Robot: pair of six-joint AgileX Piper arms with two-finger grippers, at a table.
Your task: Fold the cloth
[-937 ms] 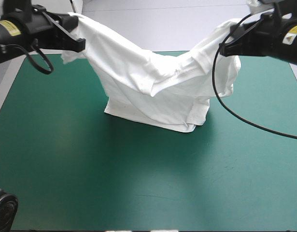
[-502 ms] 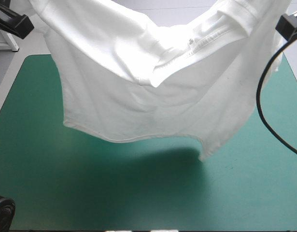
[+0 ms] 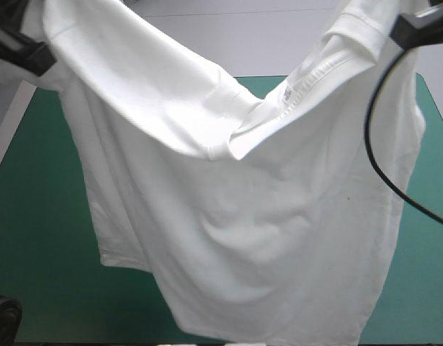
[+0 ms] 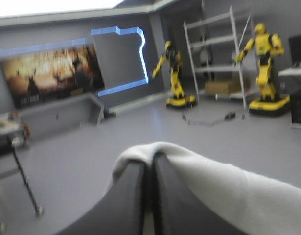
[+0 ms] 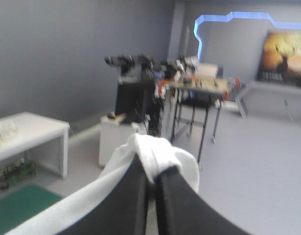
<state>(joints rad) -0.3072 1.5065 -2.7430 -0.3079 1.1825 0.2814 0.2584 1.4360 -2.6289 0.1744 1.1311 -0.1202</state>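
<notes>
The white T-shirt (image 3: 264,216) hangs in the air between both raised arms, its body draping over most of the teal-green table (image 3: 34,216). Its collar with a label (image 3: 289,90) sags in the middle between the two held corners. My left gripper (image 4: 149,159) is shut on the T-shirt (image 4: 214,181), cloth bulging over its fingertips. My right gripper (image 5: 151,174) is shut on the T-shirt (image 5: 152,149) too, a white fold bunched above its tips. In the high view both grippers sit at the upper corners, mostly cut off by the picture's edge.
Bare teal-green cover shows at the table's left side and along the right edge (image 3: 433,187). The shirt's lower hem (image 3: 207,333) hangs close to the table's near edge.
The shirt was lifted off the table from a heap and now hangs higher and nearer the camera, its hem reaching toward the near edge. Both arms rose and moved outward.
</notes>
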